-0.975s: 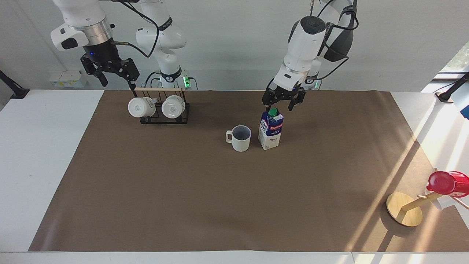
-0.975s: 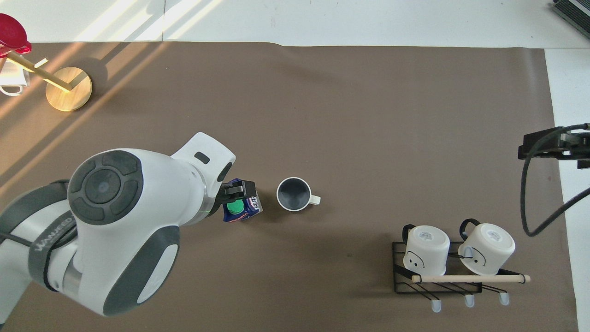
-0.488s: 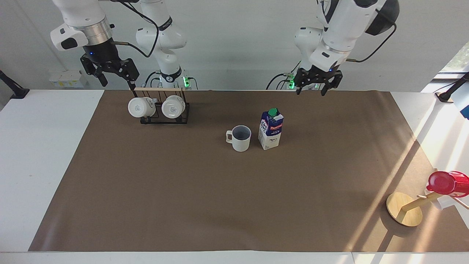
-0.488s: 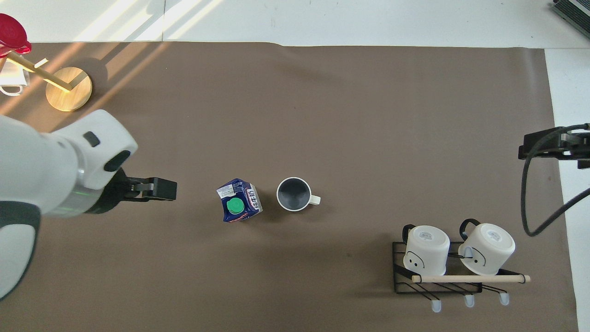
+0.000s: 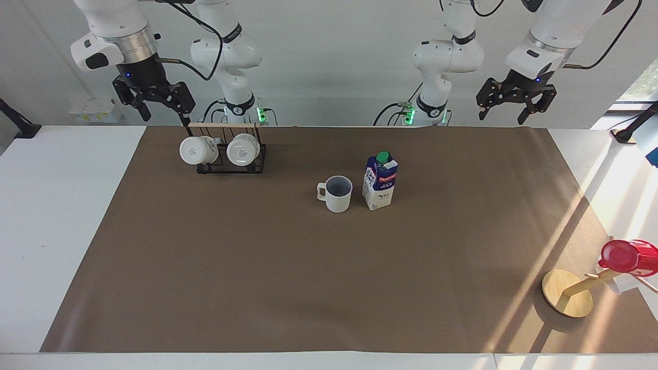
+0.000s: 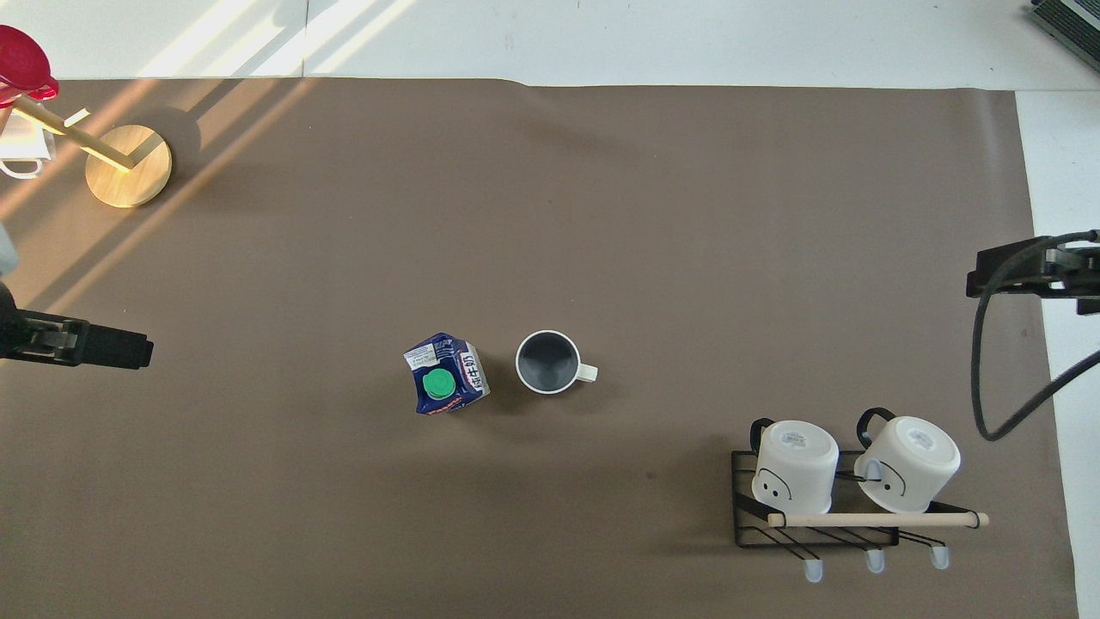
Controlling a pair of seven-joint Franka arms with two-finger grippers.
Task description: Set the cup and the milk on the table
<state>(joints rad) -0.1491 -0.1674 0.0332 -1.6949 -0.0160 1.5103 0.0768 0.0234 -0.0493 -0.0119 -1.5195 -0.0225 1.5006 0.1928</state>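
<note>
Two task items stood upright, just beside each other but apart, near the middle of the brown mat on the table [image 5: 61, 216].

Item 1: cup [image 5: 337, 193], a pale grey-white mug, ribbed lower wall, greyish-blue inside, small side handle turned toward the right arm's end of the table. Mouth up, nothing in it that could be seen.

Item 2: milk [image 5: 380, 180], a small gable-top carton, white and dark blue, red logo band, green screw cap on the slanted top. Taller than the cup; placed on the side of it toward the left arm's end.

Left gripper [image 5: 515, 106]: raised over the table at the left arm's end, jaws apart, holding nothing.

Right gripper [image 5: 155, 107]: raised over the table at the right arm's end, jaws apart, holding nothing.

Other stock: two white mugs [image 5: 198, 150] lying on their sides on the rack under a wooden rod; red cup [image 5: 626, 256] on a tilted wooden stand [image 5: 566, 293] at the left arm's end, farther from the robots.
</note>
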